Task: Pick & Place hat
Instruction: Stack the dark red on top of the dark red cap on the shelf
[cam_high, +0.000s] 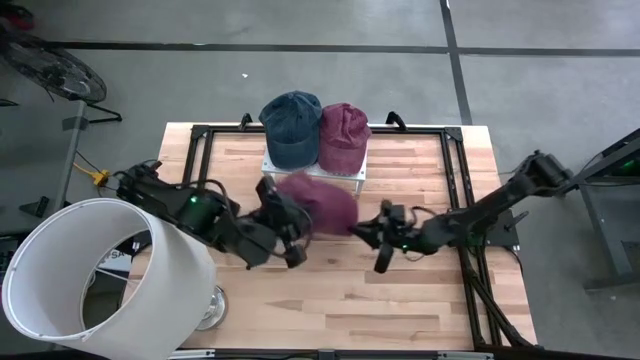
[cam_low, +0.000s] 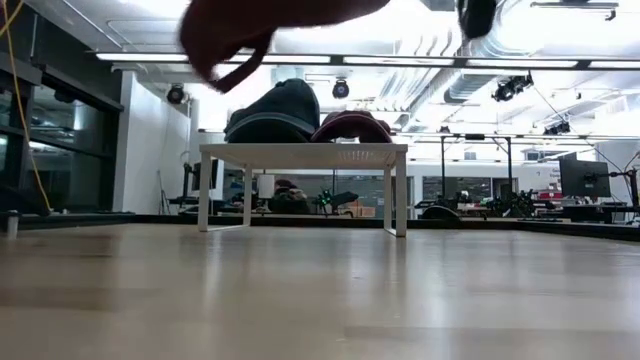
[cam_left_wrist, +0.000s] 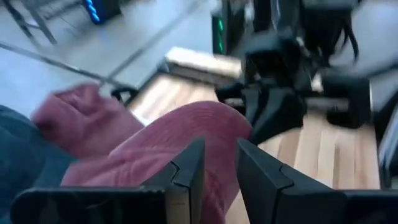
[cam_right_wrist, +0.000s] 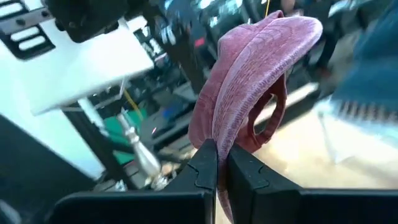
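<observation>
A dark-red hat (cam_high: 322, 203) hangs in the air over the middle of the table, between my two grippers. My left gripper (cam_high: 296, 222) is at its left side and is not shut on it. At the hat's right side, my right gripper (cam_high: 362, 230) is shut on it. In the low view the hat (cam_low: 270, 20) shows at the very top, high above the table top. A blue cap (cam_high: 292, 125) and another dark-red cap (cam_high: 343, 135) rest crown-up on a small white stand (cam_high: 312, 172) at the far middle. My left gripper (cam_left_wrist: 219, 146) has nothing between its two fingers, which stand a little apart. The fingers come from the table's left, slanting down. The hat is lifted clear of the table. My right gripper (cam_right_wrist: 221, 152) pinches the hat's lower edge (cam_right_wrist: 219, 138) between its two fingers, close to the back opening with the strap (cam_right_wrist: 268, 118). The fingers come level from the table's right. The hat stands up beyond the fingers, flattened sideways and clear of the table.
A lamp with a big white shade (cam_high: 100, 280) and a metal foot (cam_high: 210, 305) stands at the near left corner, close to my left arm. The white stand (cam_low: 300, 155) with the two caps takes up the far middle. Bare wood (cam_high: 350, 300) lies along the near side.
</observation>
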